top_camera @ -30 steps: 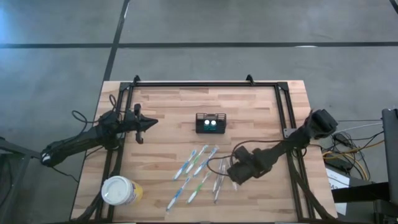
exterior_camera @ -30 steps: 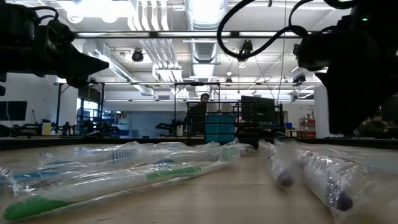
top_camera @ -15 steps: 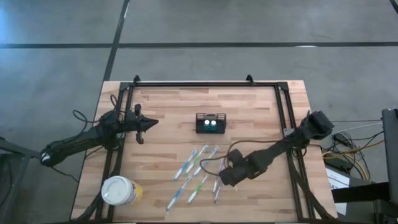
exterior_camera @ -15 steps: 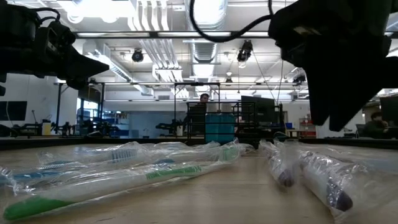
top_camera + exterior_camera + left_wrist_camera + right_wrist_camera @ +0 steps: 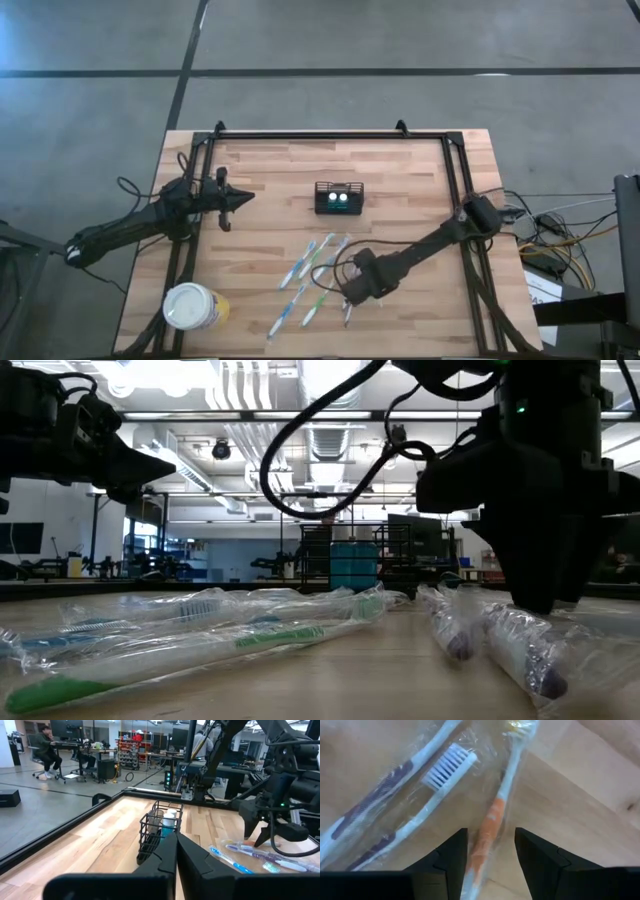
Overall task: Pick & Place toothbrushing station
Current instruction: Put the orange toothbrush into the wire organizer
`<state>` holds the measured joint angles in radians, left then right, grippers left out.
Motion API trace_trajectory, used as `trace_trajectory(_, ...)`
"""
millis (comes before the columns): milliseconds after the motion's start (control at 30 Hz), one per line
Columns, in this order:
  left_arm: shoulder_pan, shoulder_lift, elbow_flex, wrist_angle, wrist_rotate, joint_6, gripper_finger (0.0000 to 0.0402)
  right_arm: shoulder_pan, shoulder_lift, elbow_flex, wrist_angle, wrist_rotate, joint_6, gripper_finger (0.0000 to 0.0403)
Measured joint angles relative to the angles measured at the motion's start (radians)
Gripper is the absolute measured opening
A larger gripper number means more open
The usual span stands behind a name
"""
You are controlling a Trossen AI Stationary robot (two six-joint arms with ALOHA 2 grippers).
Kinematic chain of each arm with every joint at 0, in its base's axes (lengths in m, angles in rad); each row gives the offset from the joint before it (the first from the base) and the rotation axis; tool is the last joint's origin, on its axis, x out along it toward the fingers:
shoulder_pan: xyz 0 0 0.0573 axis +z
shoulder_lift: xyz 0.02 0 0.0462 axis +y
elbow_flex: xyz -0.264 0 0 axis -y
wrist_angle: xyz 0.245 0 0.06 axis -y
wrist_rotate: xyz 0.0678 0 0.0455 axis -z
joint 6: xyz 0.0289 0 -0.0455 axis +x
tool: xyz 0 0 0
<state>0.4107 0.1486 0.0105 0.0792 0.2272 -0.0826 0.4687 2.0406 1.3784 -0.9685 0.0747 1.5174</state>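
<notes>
The small black wire caddy (image 5: 339, 197), open on top, is sitting near the middle of the wooden bench (image 5: 270, 170), with two little pale bottles standing inside it. Its long side is running left to right across the bench in the high view, and its open top is facing straight up.

Just below it, toothbrushes wrapped in clear plastic (image 5: 315, 275) are lying in a loose bunch, well apart from the caddy. Most are slanting, with their top ends leaning toward the caddy.

The right tool (image 5: 352, 293) is being held low over the right side of the bunch, with its fingers (image 5: 447, 857) partly open. Nothing is being held in it. An orange-handled toothbrush (image 5: 492, 817) is lined up in the gap between them. For a good pick, the fingers should be lowered on both sides of this one handle only, near its middle, so the neighbours are not dragged along.

The left tool (image 5: 240, 196) is pinched shut and is waiting near the left edge.
</notes>
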Motion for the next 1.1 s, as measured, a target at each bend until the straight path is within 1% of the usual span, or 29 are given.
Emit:
trace_trajectory(133, 0.000, 0.000, 0.000, 0.000, 0.000, 0.000, 0.0006, -0.002, 0.000, -0.022, 0.019, -0.023, -0.042, 0.0153)
trace_trajectory(233, 0.000, 0.001, 0.000, 0.000, 0.000, 0.000, 0.0009, -0.002, -0.006, -0.031, 0.038, -0.030, -0.087, 0.0132)
trace_trajectory(300, 0.000, 0.000, 0.000, 0.000, 0.000, 0.000, 0.0012, -0.003, -0.010, -0.033, 0.045, -0.041, -0.110, 0.0108)
trace_trajectory(467, 0.000, 0.000, 0.000, 0.000, 0.000, 0.000, 0.0014, -0.006, -0.013, -0.034, 0.047, -0.047, -0.141, 0.0029)
trace_trajectory(500, 0.000, 0.001, 0.000, 0.000, 0.000, 0.000, 0.0012, -0.006, -0.014, -0.035, 0.041, -0.048, -0.148, 0.0020)
trace_trajectory(567, 0.000, 0.000, 0.000, 0.000, 0.000, 0.000, 0.0009, -0.007, -0.019, -0.037, 0.034, -0.049, -0.164, 0.0018)
trace_trajectory(633, 0.000, 0.000, 0.000, 0.000, 0.000, 0.000, 0.0007, -0.007, -0.030, -0.039, 0.027, -0.026, -0.180, 0.0018)
trace_trajectory(733, 0.000, 0.000, 0.000, 0.000, 0.000, 0.001, 0.0006, -0.004, -0.070, -0.046, -0.001, 0.051, -0.215, 0.0015)
trace_trajectory(800, 0.000, 0.001, 0.000, 0.000, 0.000, 0.001, 0.0009, -0.003, -0.128, -0.044, 0.002, 0.129, -0.248, 0.0015)
trace_trajectory(933, 0.000, 0.001, 0.000, 0.005, 0.000, 0.001, 0.0013, 0.003, -0.254, -0.054, 0.000, 0.340, -0.297, 0.0015)
trace_trajectory(1100, 0.000, 0.000, 0.000, 0.007, -0.002, 0.028, 0.0008, 0.003, -0.408, -0.056, 0.002, 0.546, -0.425, 0.0014)
